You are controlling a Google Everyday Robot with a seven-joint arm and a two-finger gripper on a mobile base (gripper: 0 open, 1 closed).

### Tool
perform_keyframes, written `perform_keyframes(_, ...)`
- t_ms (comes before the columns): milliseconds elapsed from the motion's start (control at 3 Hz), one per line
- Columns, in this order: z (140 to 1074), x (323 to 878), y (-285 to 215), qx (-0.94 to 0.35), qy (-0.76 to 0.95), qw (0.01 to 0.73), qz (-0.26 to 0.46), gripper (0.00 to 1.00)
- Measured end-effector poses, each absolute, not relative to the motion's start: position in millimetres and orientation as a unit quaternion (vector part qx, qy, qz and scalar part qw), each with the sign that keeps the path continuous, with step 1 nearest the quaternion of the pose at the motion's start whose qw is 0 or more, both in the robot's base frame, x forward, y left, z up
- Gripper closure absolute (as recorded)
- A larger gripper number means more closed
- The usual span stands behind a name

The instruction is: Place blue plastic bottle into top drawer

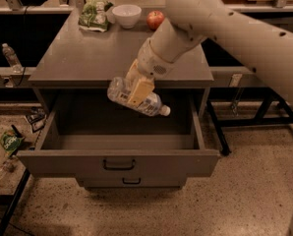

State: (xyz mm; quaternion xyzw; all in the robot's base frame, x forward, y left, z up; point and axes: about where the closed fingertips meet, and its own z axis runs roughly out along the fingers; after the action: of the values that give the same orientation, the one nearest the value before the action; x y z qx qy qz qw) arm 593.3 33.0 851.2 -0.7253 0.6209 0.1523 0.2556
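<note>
The blue plastic bottle, clear with a pale label and white cap, hangs on its side in the air, cap pointing lower right. My gripper is shut on the bottle's middle, its pale fingers across the label. The bottle is held just past the cabinet top's front edge, above the open top drawer. The drawer is pulled out wide, its inside bare, with a dark bar handle on its front.
On the cabinet top at the back stand a green snack bag, a white bowl and a red apple. A lower drawer front is shut. A small clear bottle stands at left. Litter lies on the floor.
</note>
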Motion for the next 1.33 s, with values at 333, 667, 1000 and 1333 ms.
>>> perform_keyframes(333, 794, 592, 44, -0.717, 0.642, 0.247, 0.110, 1.00)
perform_keyframes(667, 749, 593, 44, -0.707, 0.661, 0.242, 0.074, 1.00)
perform_keyframes(1000, 728, 595, 34, -0.693, 0.674, 0.254, 0.039, 0.82)
perform_keyframes(1333, 728, 603, 26, -0.687, 0.674, 0.271, 0.007, 0.58)
